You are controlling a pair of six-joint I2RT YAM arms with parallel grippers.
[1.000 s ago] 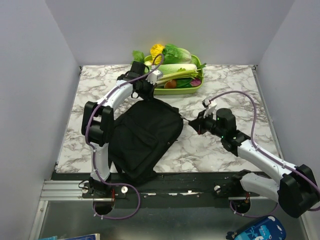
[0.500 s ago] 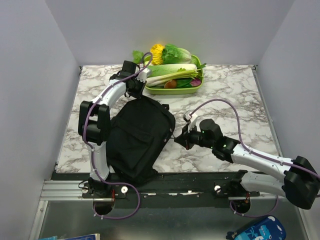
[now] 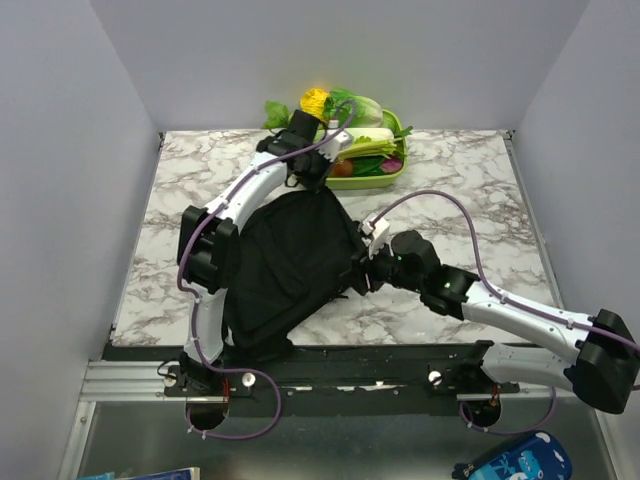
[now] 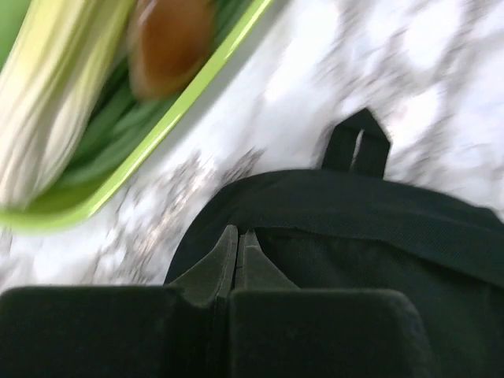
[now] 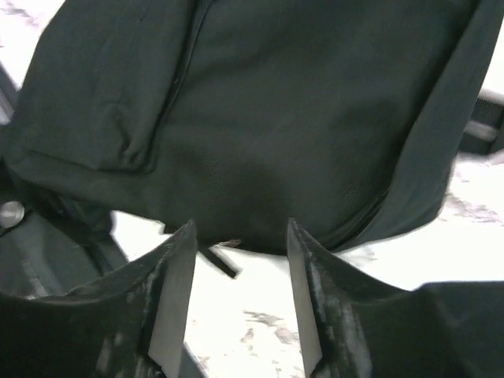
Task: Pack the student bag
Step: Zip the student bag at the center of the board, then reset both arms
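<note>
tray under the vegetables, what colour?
Lime green; the shallow plastic tray shows best in the top external view.

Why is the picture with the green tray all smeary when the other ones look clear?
Left wrist view: the green tray and marble table are streaked with motion blur, the student bag less so. Right wrist view: the bag's fabric looks fairly crisp. Top external view: sharp and evenly lit, no glare.

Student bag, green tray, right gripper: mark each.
student bag (image 3: 290,265): top external view, middle of its black fabric.
green tray (image 3: 372,184): top external view, near rim.
right gripper (image 5: 239,228): right wrist view, midway between its open fingertips.
</note>
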